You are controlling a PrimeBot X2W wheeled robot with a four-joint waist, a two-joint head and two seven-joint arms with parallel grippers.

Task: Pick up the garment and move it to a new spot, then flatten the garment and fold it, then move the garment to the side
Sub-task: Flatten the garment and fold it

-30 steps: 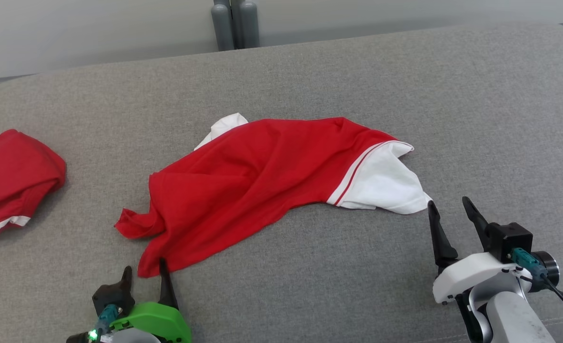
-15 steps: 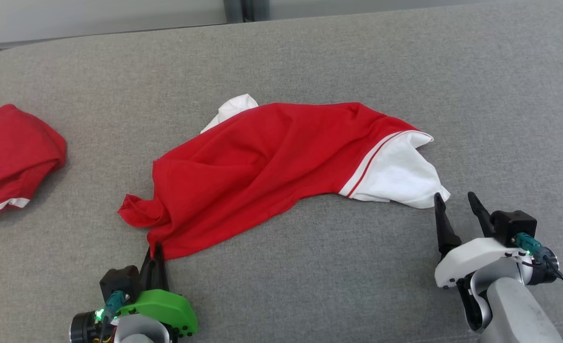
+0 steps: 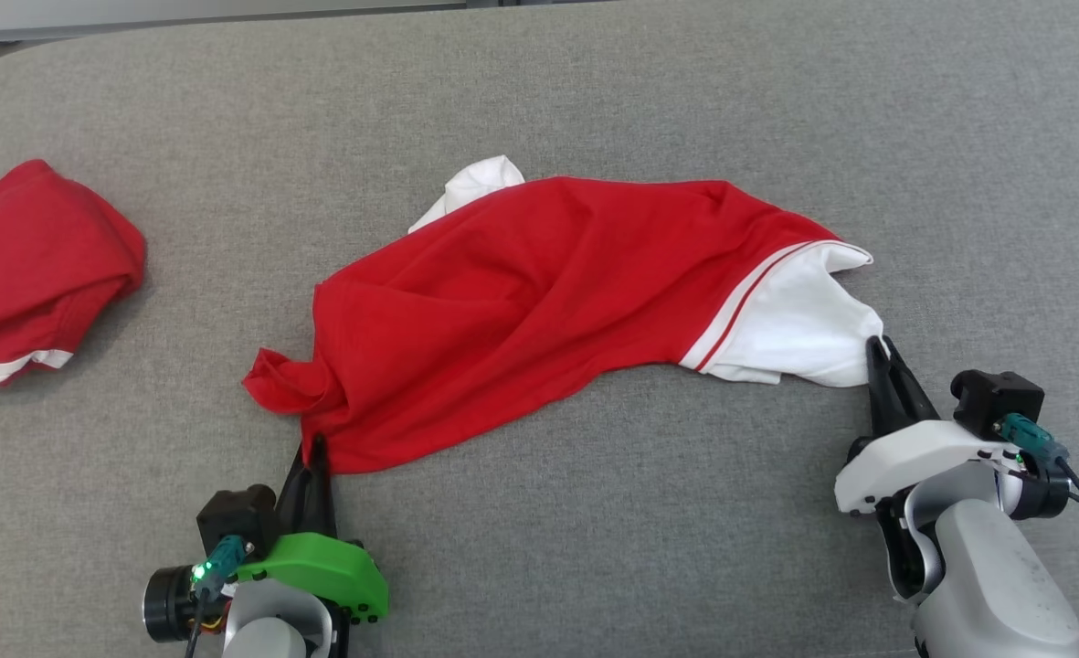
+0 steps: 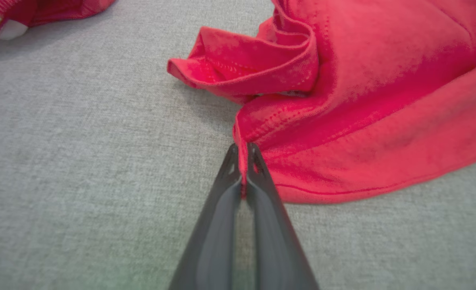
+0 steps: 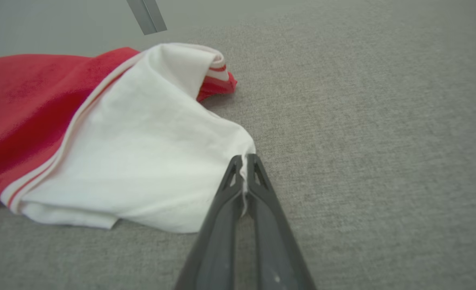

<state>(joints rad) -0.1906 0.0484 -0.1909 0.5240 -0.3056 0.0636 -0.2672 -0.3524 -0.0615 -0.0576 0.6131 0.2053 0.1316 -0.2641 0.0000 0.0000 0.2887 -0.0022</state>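
Red-and-white garment (image 3: 539, 302): lies crumpled on the grey upholstered surface (image 3: 649, 548), stretched between my 2 grippers and reaching away beyond both sets of tips.
Left gripper (image 4: 242, 157): jaws pressed together on a thin red hem corner, with only a sliver of cloth between the tips.
Right gripper (image 5: 244, 163): jaws pinching the very point of the white sleeve (image 5: 141, 153), cloth barely past the tips.
Slip risk: both bites look shallow, so I judge a quick lift could pull either corner free and drop that end.
Layer risk: just beyond my left tips the hem rolls into a fold (image 4: 246, 68). I cannot tell whether I hold 1 layer or 2, and a twisted lift would not flatten.
Uneven pull: raising 1 side faster could drag the body along the surface and bunch it.
Second red garment (image 3: 37, 265): well off to the outer side of my left jaws, where a wide swing could snag it.
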